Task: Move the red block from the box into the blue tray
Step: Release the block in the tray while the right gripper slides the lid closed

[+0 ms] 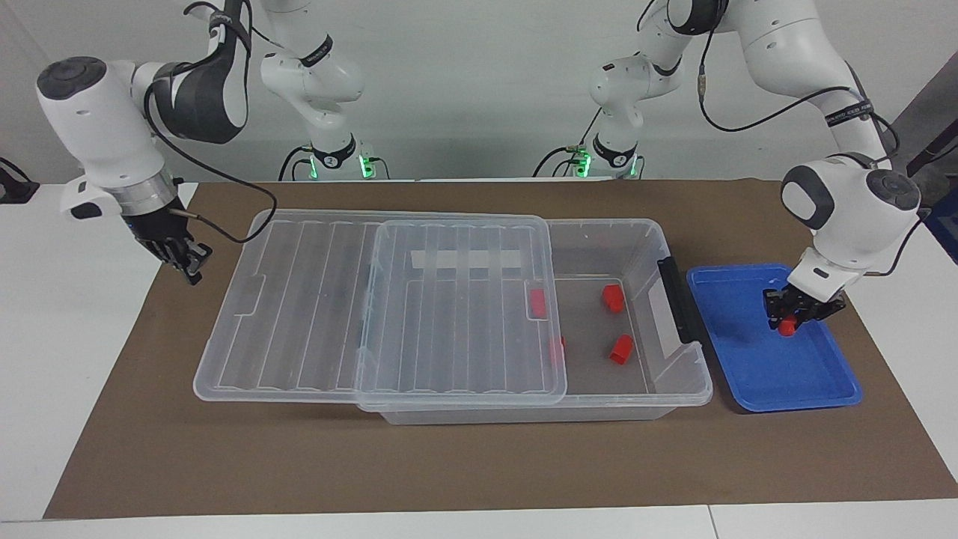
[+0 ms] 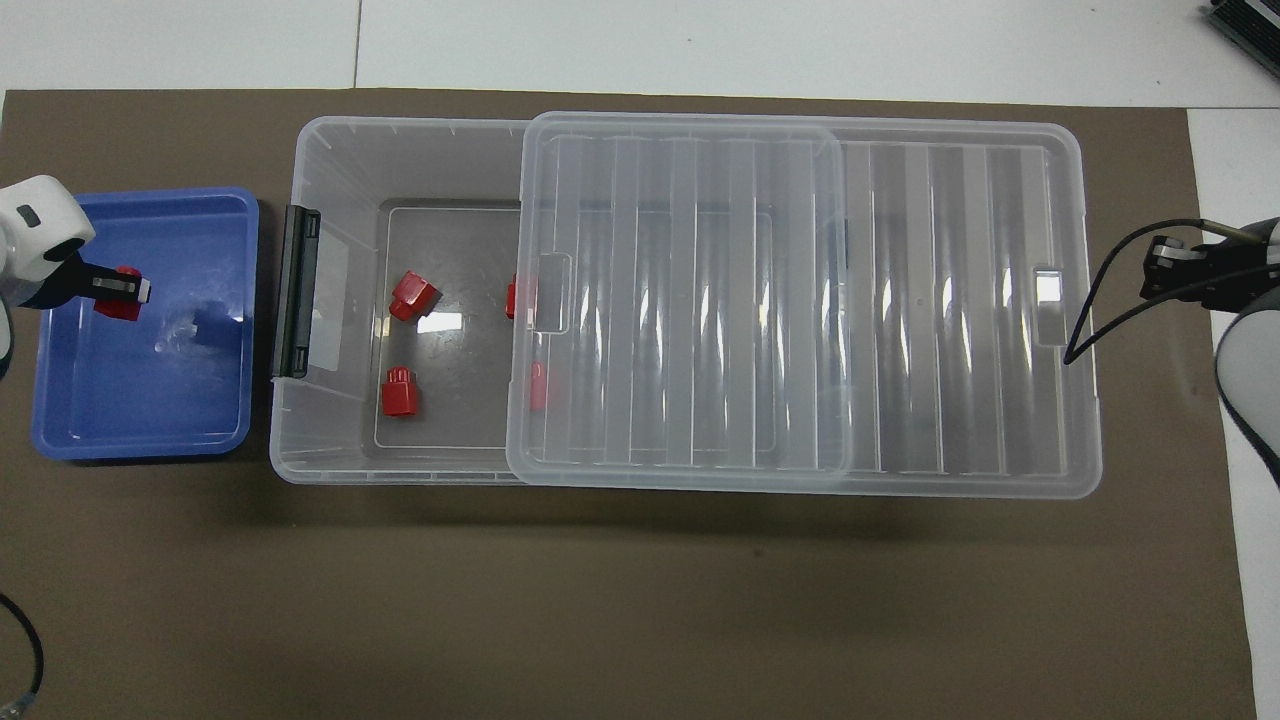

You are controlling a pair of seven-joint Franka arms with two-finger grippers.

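Red block point(image 1: 786, 326) is pinched in the left tool point(image 1: 793, 318) over the blue tray point(image 1: 756, 374), which sits at three o'clock of the box point(image 1: 644, 389) in the facing view, while the right tool point(image 1: 187, 262) moves, grip unclear.

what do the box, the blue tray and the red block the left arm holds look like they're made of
The box looks like clear, glossy plastic: its floor shows through the walls and the lid throws glare streaks. The blue tray seems opaque moulded plastic, with a soft sheen and rounded rim. The red block in the left gripper looks like solid, smooth plastic.
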